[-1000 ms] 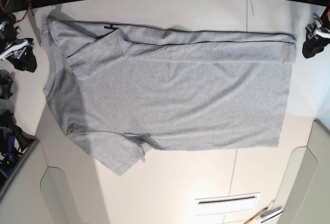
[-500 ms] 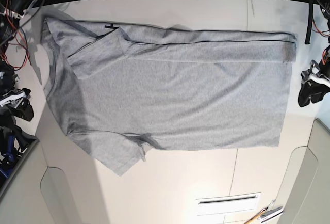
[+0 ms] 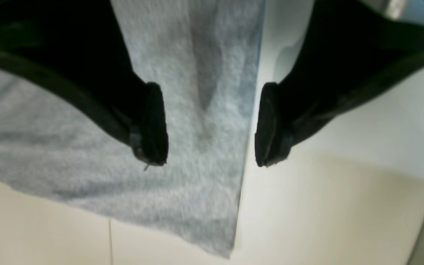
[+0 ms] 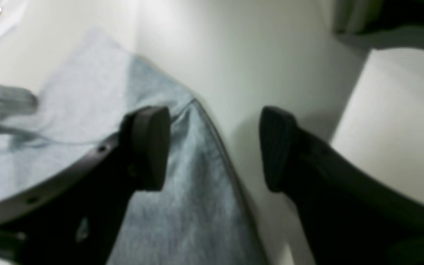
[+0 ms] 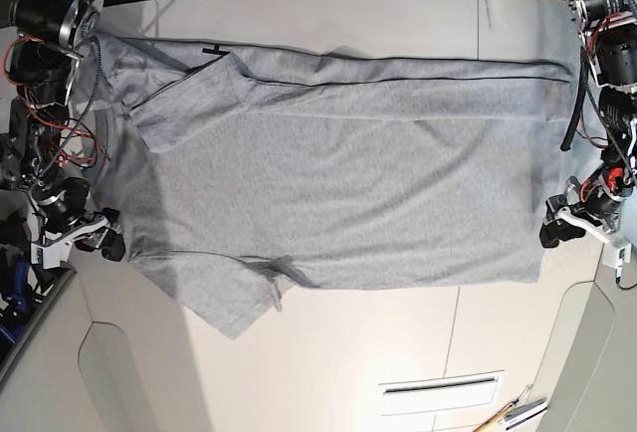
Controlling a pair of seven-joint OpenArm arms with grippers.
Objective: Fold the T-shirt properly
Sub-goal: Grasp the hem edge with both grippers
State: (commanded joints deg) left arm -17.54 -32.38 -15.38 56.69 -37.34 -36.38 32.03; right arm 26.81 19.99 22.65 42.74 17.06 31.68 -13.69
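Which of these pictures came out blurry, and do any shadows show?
Base view: mostly crisp, with the T-shirt edges clear and a soft shadow running down the pale table at lower left; left wrist view: the cloth looks soft, with a darker streak on it between the fingers; right wrist view: blurry overall, the near fingers included.

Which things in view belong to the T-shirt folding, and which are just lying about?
Part of the job:
- light grey T-shirt, spread on the table with its far edge folded over
- left gripper, open
- right gripper, open

Just lying about:
- pen-like stick, near the table's front edge
- white rectangular panel with a dark slot, beside it
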